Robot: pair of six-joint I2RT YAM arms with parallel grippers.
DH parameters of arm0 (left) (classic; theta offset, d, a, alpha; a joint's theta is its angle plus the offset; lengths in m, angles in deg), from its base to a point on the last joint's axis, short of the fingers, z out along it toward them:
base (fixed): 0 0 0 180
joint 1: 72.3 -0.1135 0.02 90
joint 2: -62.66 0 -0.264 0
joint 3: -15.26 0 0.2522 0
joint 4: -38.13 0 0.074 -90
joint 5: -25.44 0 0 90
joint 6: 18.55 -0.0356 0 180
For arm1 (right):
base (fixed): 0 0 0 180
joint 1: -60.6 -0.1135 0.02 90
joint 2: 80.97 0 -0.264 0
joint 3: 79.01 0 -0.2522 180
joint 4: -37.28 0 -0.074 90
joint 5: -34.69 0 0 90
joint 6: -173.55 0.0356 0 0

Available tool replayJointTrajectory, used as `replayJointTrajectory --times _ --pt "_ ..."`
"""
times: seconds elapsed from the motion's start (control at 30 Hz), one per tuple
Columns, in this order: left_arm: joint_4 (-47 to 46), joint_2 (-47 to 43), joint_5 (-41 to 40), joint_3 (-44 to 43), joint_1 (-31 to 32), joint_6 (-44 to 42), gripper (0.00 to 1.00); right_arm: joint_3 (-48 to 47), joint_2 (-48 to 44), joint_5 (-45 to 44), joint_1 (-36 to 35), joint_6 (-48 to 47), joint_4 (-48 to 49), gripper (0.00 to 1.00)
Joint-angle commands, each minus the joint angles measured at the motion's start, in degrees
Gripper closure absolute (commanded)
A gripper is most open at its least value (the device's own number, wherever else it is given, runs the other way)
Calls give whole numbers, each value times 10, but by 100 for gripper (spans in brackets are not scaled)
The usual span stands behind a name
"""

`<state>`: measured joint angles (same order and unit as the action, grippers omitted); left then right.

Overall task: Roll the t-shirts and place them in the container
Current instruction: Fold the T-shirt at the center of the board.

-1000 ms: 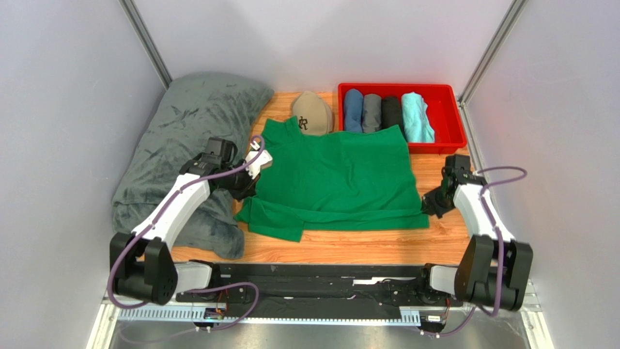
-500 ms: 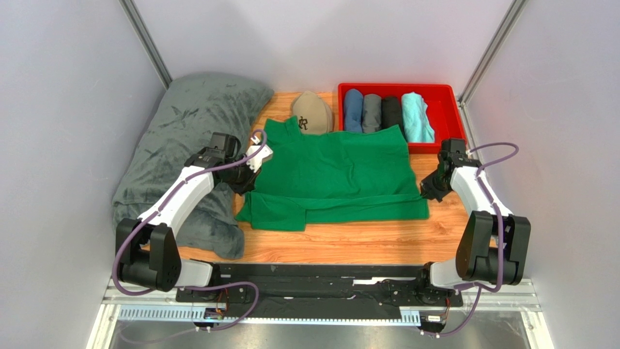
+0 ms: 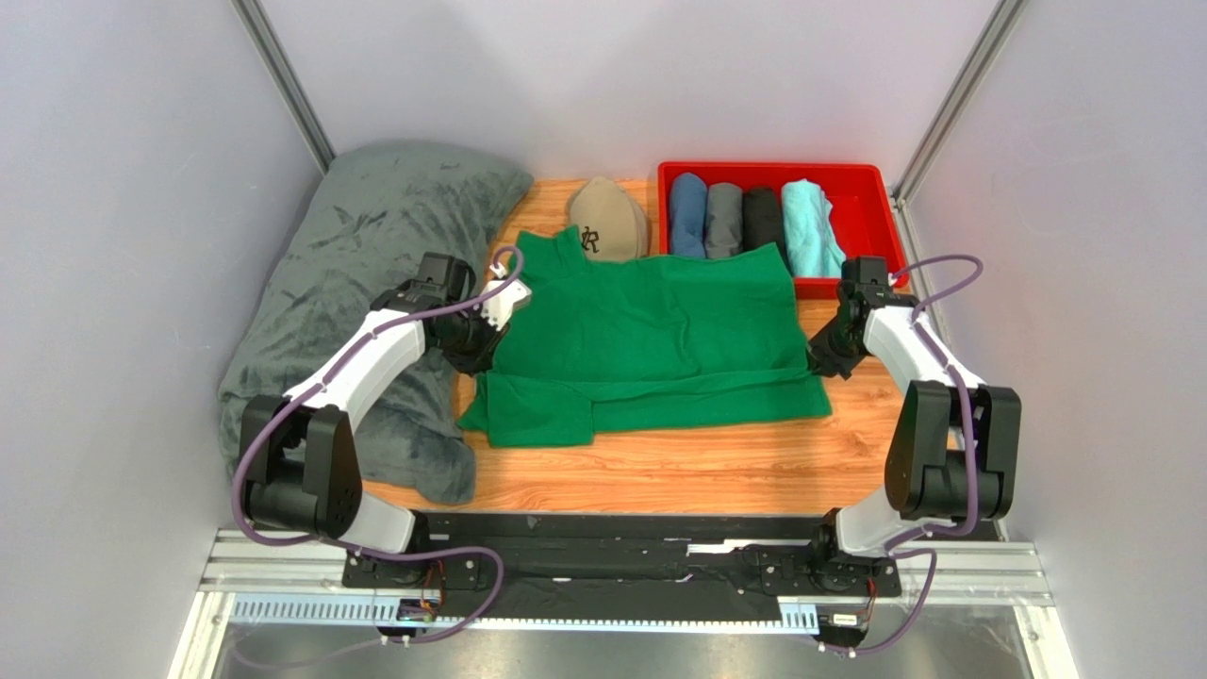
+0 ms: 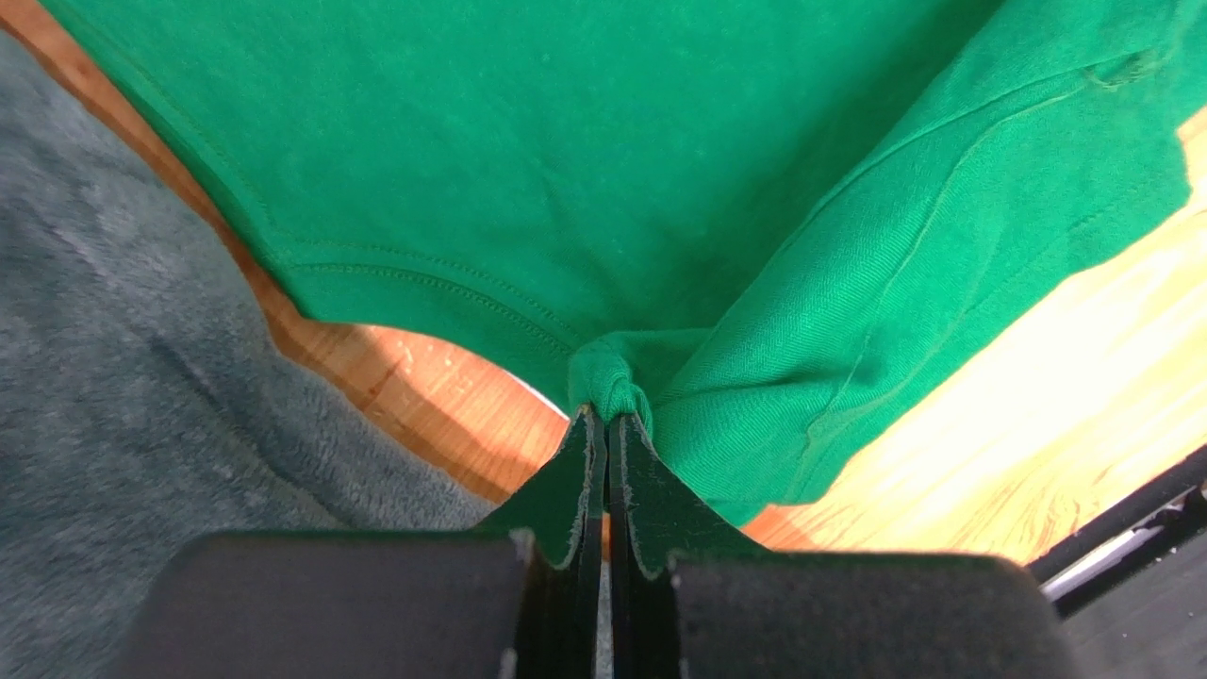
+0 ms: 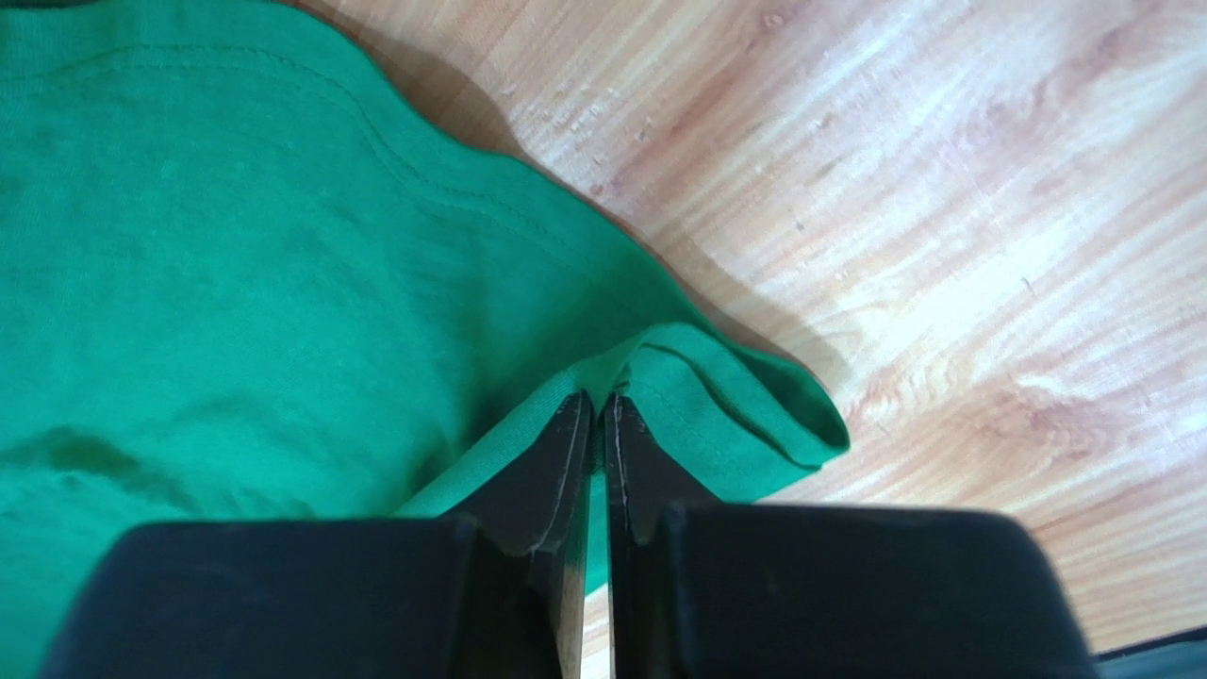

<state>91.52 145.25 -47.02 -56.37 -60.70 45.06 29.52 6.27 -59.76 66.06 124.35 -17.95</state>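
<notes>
An emerald-green t-shirt (image 3: pixel 652 340) lies spread on the wooden table, its near hem folded back over itself. My left gripper (image 3: pixel 486 350) is shut on the shirt's left edge, pinching a bunch of green cloth (image 4: pixel 612 385). My right gripper (image 3: pixel 819 357) is shut on the shirt's right edge, on the folded hem (image 5: pixel 666 389). Several rolled t-shirts in blue (image 3: pixel 687 214), grey, black and aqua lie side by side in the red tray (image 3: pixel 871 255).
A big dark grey-green blanket (image 3: pixel 354 283) fills the left side, under the left arm. A tan cap (image 3: pixel 607 219) sits at the back, touching the shirt's collar end. Bare wood (image 3: pixel 709 460) lies between the shirt and the near edge.
Both grippers have moved away from me, carrying the shirt's near edge back over the shirt. The folded band has grown and the shirt's near edge now lies farther from the table's front.
</notes>
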Motion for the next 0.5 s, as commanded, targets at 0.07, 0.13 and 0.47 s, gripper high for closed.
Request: replayJointTrajectory --times 0.07,0.13,0.47 --pt "-21 24 -11 -30 -1 14 100 -26 19 -13 -1 -25 27 86" --pt "-25 35 -17 -33 -1 16 100 -21 14 -19 -1 -24 26 78" --pt "-4 -12 -51 -63 -2 8 34 -4 -65 -79 -1 -20 -28 38"
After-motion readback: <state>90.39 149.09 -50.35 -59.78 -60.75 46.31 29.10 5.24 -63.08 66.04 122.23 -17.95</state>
